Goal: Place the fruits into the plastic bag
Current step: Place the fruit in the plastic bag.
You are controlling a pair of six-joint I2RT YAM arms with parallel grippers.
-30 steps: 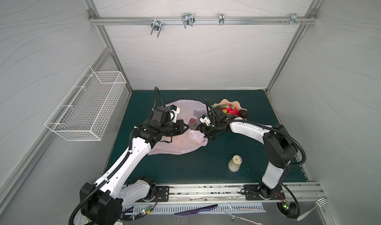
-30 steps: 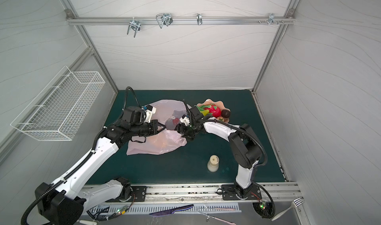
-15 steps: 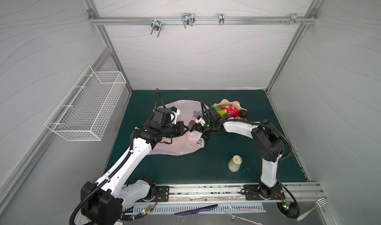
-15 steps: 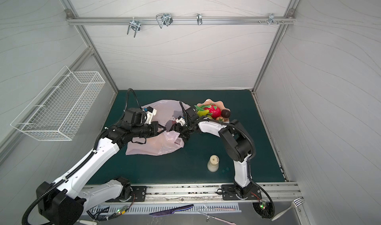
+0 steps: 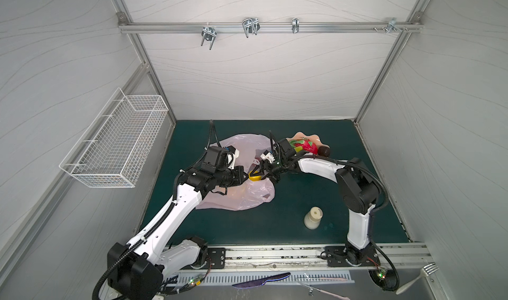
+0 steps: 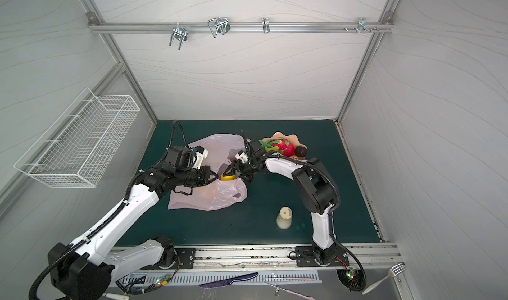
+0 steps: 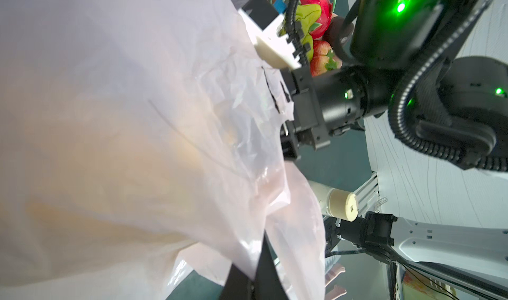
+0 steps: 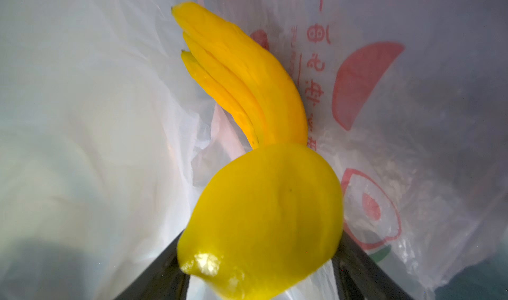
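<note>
Your right gripper (image 5: pixel 257 174) gripped the lemon (image 8: pixel 261 219) at the mouth of the plastic bag (image 5: pixel 242 199), near the banana bunch (image 8: pixel 242 76) lying inside. Your left gripper (image 7: pixel 251 274) was pinched shut on the bag film. The dragon fruit (image 5: pixel 309 146) lay on the peach plate (image 5: pixel 301 134).

The plastic bag (image 8: pixel 412 120) is translucent pale pink with red printed marks. Against it, the lemon (image 8: pixel 261 216) and banana bunch (image 8: pixel 242 78) are bright yellow; the desk (image 5: pixel 302 199) beneath is dark green.
</note>
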